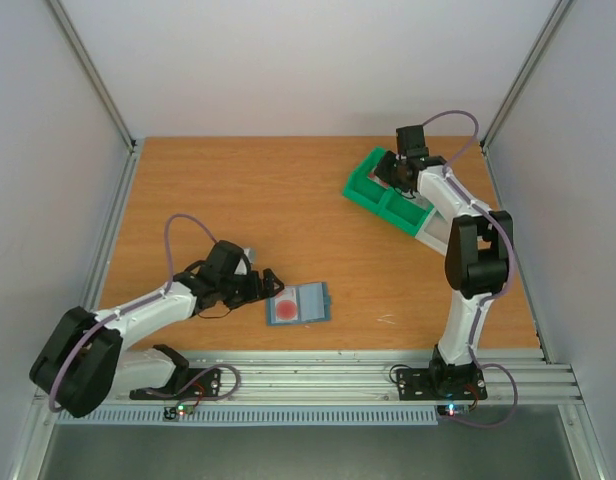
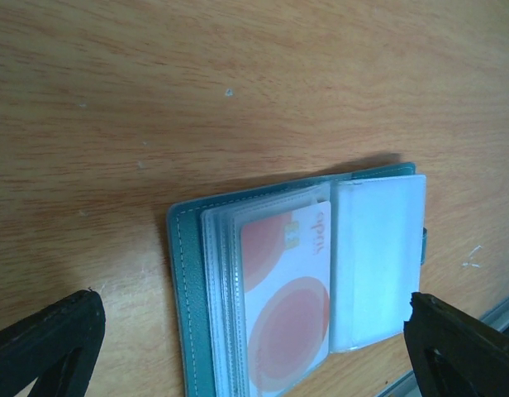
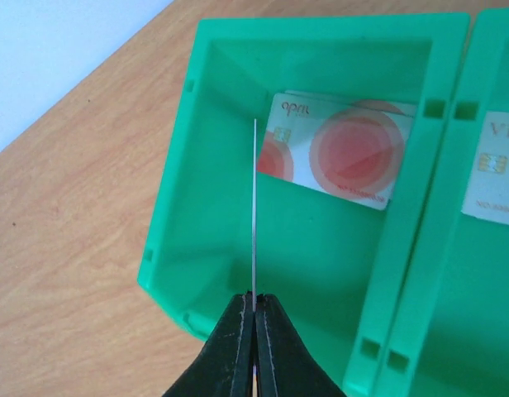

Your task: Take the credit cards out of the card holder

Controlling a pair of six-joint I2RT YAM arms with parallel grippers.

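Note:
The slate-blue card holder (image 1: 300,303) lies open on the table near the front, also in the left wrist view (image 2: 182,281). A reddish-pink credit card (image 2: 287,306) sits in its clear sleeves. My left gripper (image 1: 271,283) is open just left of the holder; in the left wrist view it (image 2: 254,335) straddles the holder without touching it. My right gripper (image 3: 255,303) is shut on a thin card (image 3: 254,207), seen edge-on, held over a green bin (image 3: 205,248). Another reddish card (image 3: 345,149) lies in that bin. The right gripper (image 1: 403,177) is at the back right.
A row of joined bins, green (image 1: 371,187) then grey-white (image 1: 433,232), stands at the back right. The neighbouring green compartment (image 3: 453,273) holds a pale card (image 3: 496,180). White walls enclose the table. A metal rail (image 1: 388,372) runs along the front edge.

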